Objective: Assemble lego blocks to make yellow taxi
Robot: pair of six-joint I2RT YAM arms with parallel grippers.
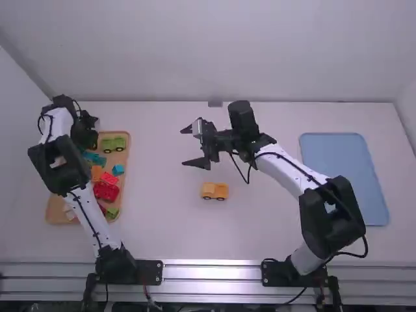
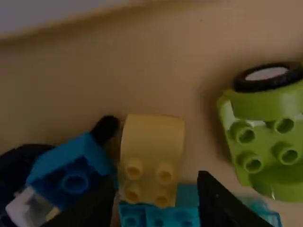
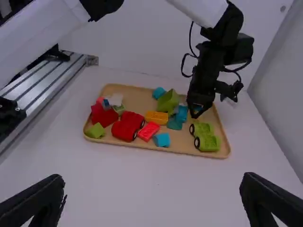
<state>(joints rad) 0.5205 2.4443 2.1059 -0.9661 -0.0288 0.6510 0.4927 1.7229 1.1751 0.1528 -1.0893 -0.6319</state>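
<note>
Above the back of the wooden tray [image 1: 54, 211] at the left is my left gripper [image 1: 84, 138]. In the left wrist view, a pale yellow block [image 2: 151, 142] with several studs lies between the open fingers of this gripper [image 2: 157, 198], with a gap at its right side. The yellow wheeled base [image 1: 214, 190] stands on the middle of the table. Beyond it my right gripper [image 1: 188, 147] is held open above the table, and in the right wrist view this gripper [image 3: 154, 196] has nothing between its wide-apart fingers.
A green wheeled piece [image 2: 265, 137] and teal blocks [image 2: 158, 215] lie near the yellow block. The tray also holds red blocks [image 3: 125, 128], an orange block [image 3: 156, 117] and a blue block [image 3: 162, 139]. A blue tray [image 1: 344, 179] lies at the table's right.
</note>
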